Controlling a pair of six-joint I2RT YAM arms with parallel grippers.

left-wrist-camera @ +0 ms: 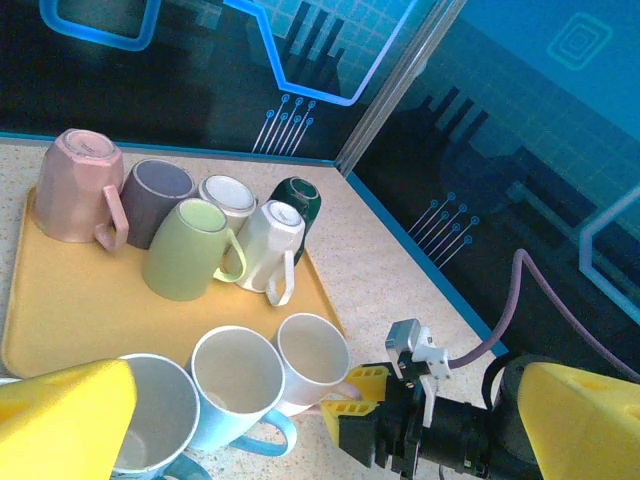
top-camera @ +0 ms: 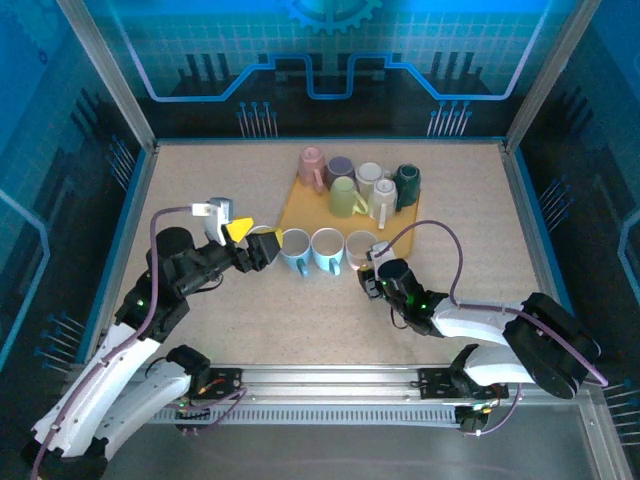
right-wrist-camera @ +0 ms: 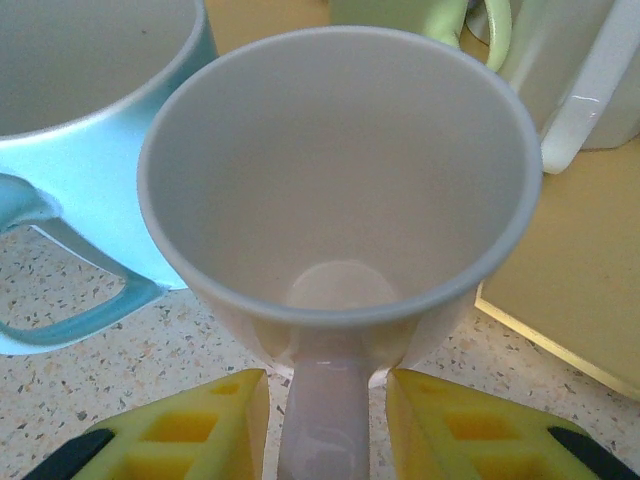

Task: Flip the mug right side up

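Right wrist view: white mug [right-wrist-camera: 340, 200] stands upright just off the yellow tray's [right-wrist-camera: 560, 290] near edge, blue mug [right-wrist-camera: 90, 130] close beside. Right tool [right-wrist-camera: 328, 405] sits narrow around its handle; left tool [top-camera: 262, 248] gapes wide.

The speckled beige tabletop [top-camera: 200, 180] carried a yellow tray [top-camera: 291, 212] set toward its far middle, lying flat. Just beside the tray's near edge a row of upright mugs stood directly on the tabletop, mouths up: a light blue mug [top-camera: 295, 244], a second light blue mug [top-camera: 327, 244] and, at the right end, a pale mug [top-camera: 360, 243]. The pale mug's handle pointed toward the near edge.
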